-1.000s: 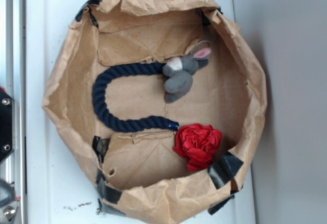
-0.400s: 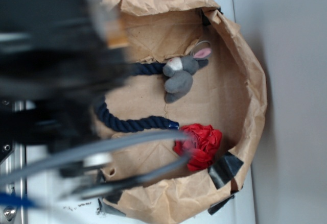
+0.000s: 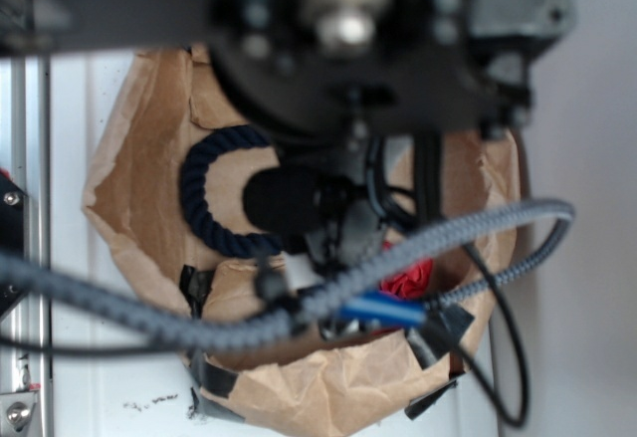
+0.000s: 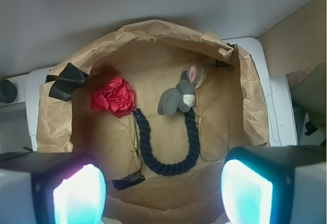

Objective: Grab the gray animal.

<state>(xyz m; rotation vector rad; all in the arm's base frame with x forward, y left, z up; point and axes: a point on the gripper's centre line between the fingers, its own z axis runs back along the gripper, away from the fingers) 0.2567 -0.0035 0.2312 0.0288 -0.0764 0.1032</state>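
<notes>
In the wrist view the gray animal [image 4: 176, 98], a small plush with a white muzzle and a pink-lined ear, lies on the floor of a brown paper bin, touching one end of a navy rope. My gripper [image 4: 161, 193] hangs well above the bin, open, with nothing between its glowing fingertips [image 4: 79, 196]. The toy sits far ahead of the fingers. In the exterior view the arm [image 3: 348, 69] covers the toy completely.
A navy rope [image 4: 166, 152] [image 3: 204, 198] curves in a U across the bin floor. A red fabric flower [image 4: 114, 97] [image 3: 408, 280] lies left of the toy in the wrist view. The paper bin's crumpled walls [image 4: 250, 96] [image 3: 119, 198] are taped with black patches.
The arm has swung in from the left and now hangs over the bin, hiding the gray animal in the exterior view. The objects have not moved.
</notes>
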